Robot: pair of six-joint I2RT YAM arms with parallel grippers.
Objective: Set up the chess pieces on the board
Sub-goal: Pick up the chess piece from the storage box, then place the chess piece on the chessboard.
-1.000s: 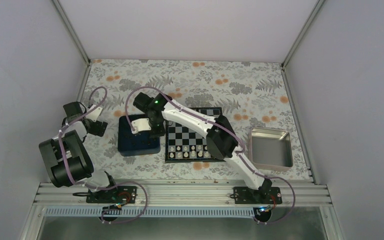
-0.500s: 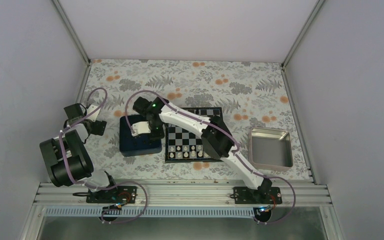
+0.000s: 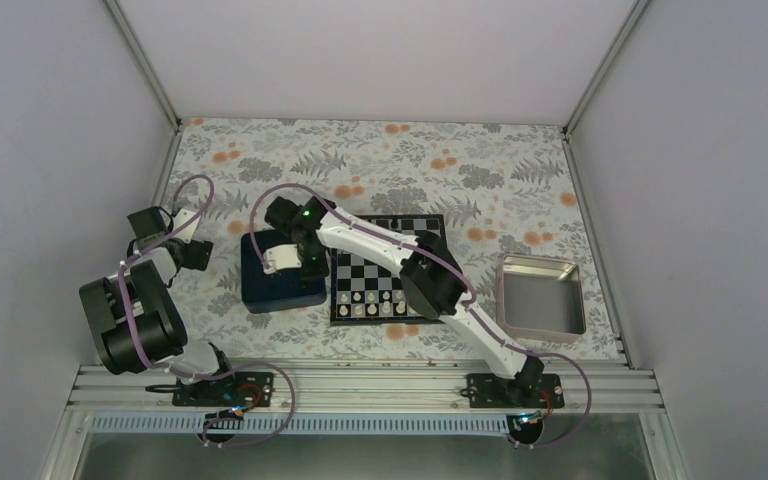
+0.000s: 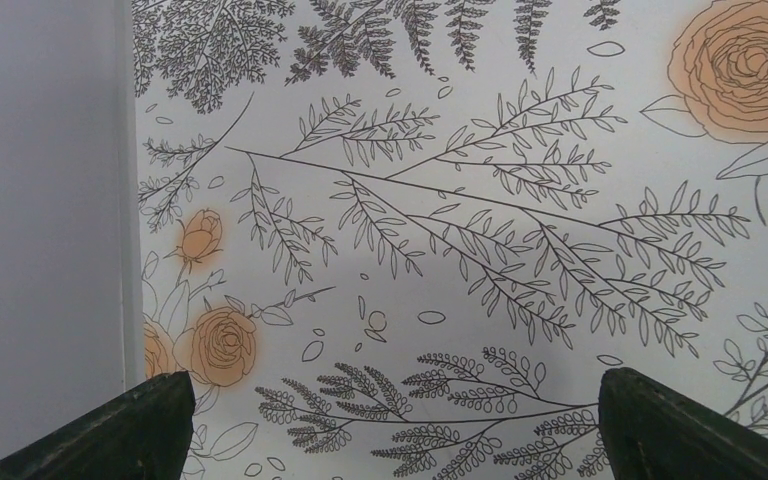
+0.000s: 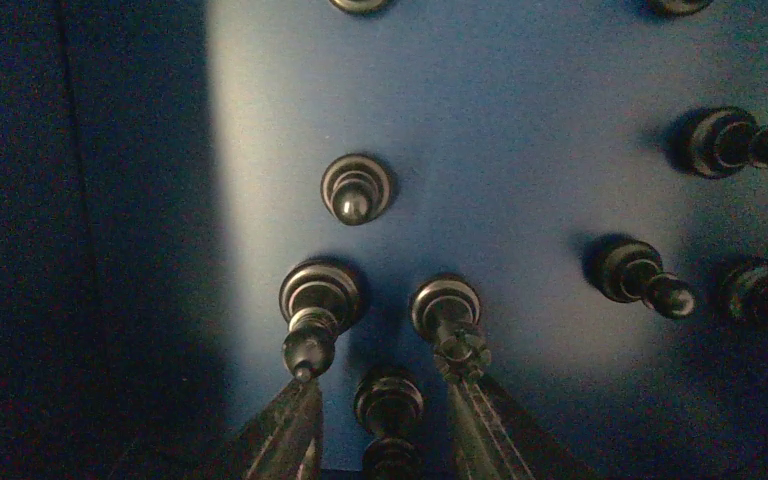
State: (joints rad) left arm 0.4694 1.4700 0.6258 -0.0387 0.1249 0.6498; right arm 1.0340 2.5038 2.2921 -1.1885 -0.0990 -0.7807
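In the right wrist view several black chess pieces stand on the dark blue tray [image 5: 520, 150]. My right gripper [image 5: 384, 392] hangs low over it, its two fingers either side of one black piece [image 5: 390, 402], with a narrow gap showing on each side. Two other pieces, one with a ball top [image 5: 312, 320] and one with a crown top [image 5: 452, 325], stand just beyond the fingertips. The board [image 3: 380, 268] lies right of the blue tray [image 3: 265, 292], with white pieces [image 3: 378, 308] along its near rows. My left gripper [image 4: 392, 385] is wide open over bare floral cloth at far left.
A silver metal tray [image 3: 540, 295] sits right of the board. The right arm [image 3: 425, 280] stretches across the board and hides part of it. Grey walls close in the floral table on the left, back and right. The left arm [image 3: 135, 320] is folded near the left wall.
The right arm has moved a little lower over the blue tray and its fingers have narrowed around the black piece. The left arm has not moved.
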